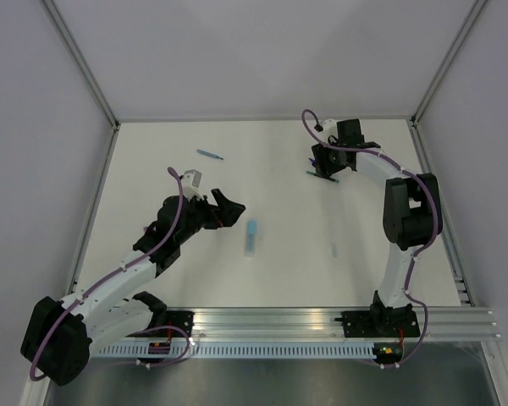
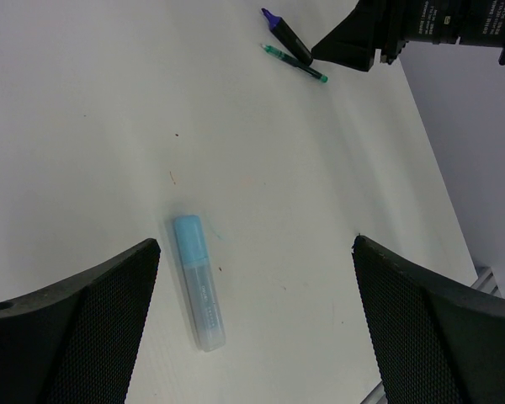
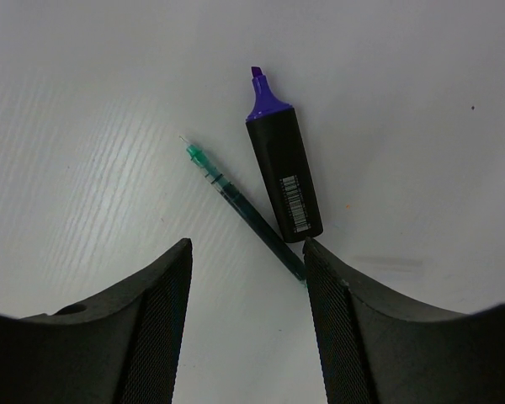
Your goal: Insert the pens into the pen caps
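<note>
Left gripper [image 1: 234,209] hangs over the middle of the table [image 1: 152,169] with its jaws spread wide and nothing in them. Just past it, toward the table's centre, lies the pale-blue highlighter [image 2: 199,282]. It is flat on the surface and, from the wrist camera, sits in the gap between the two pads, nearer the left-hand one and touching neither.

Over by the far right corner, the right gripper [image 3: 246,246] is down close to the table. Its jaws are parted fairly wide and hold nothing. Two pens lie side by side right in front of it. One is the black-and-purple marker [image 3: 282,172], its purple chisel tip bare and pointing away from the fingers. The other is the thin dark pen [image 3: 244,210], its green tip also bare, slanting under the marker's rear end. Both rear ends reach the tip of the right-hand finger [image 3: 337,311], but I cannot tell whether it touches them.

Well apart from all this, the thin blue pen [image 1: 209,154] lies near the far edge, left of the middle. A small pale-blue cap [image 1: 334,249] lies alone toward the near right, too small to make out in detail.
</note>
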